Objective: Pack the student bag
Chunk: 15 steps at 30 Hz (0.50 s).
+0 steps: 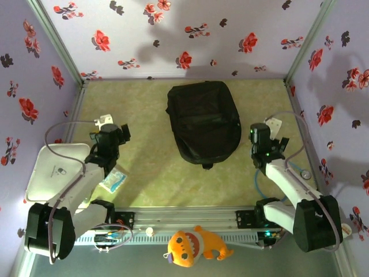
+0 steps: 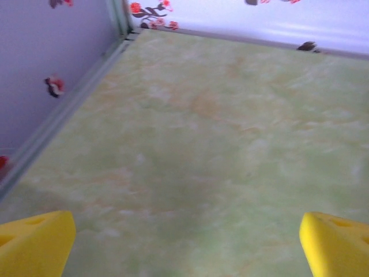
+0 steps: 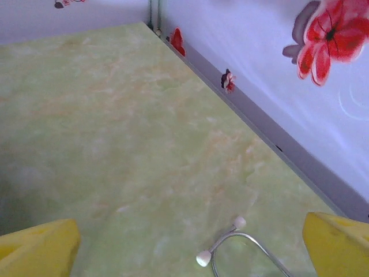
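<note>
Room: a pale green marbled table (image 1: 151,179), boxed in by lilac walls (image 1: 132,40) printed with red and dark flowers
Near edge: an orange plush toy (image 1: 193,245) with a toothy mouth lies on the rail between my two bases
Near-left corner: a white hard case (image 1: 55,173) lies flat beside my left arm; a small white-and-blue packet (image 1: 113,180) lies just beside it on the table, partly under that arm
Left gripper: my left gripper (image 1: 115,135) hangs over the left part of the table; in its wrist view my yellow fingertips (image 2: 34,242) stand at opposite sides, spread wide; only bare table lies between them; I hold nothing
Right gripper: my right gripper (image 1: 262,137) hangs over the right part, near the right edge; it is spread just as wide and holds nothing; a thin grey wire loop (image 3: 230,245) with two white tips lies on the table below, clear of both fingers; what it is I cannot tell
Student bag: the student bag (image 1: 203,122), black and soft, lies flat mid-table toward the far edge; it sits between my two grippers and farther out than both, touching neither; whether its zips are open I cannot tell
</note>
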Motion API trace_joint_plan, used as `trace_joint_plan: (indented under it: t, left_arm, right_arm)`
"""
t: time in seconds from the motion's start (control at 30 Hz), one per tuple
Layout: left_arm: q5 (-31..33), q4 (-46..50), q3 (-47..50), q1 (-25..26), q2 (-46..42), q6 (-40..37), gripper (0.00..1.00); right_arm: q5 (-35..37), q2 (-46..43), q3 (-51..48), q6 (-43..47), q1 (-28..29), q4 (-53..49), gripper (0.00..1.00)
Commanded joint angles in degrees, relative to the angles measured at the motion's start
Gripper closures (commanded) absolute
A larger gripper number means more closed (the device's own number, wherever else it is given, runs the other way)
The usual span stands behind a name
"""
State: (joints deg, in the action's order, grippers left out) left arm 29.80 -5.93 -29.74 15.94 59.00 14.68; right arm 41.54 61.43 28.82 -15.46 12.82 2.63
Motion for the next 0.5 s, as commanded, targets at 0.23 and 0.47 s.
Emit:
trace_joint_plan:
  t: [0.23, 0.47]
  left_arm:
    - [-3.9, -17.2, 7.3, -6.7, 1.8, -12.5, 0.00]
    - [-21.1, -34.0, 11.9, -11.4, 9.2, -15.3, 0.00]
  right_arm:
    - [-0.9, 10.6, -7.5, 7.7, -2.0, 29.4, 0.01]
    - [-9.1, 18.0, -8.2, 11.8, -4.4, 42.4, 0.01]
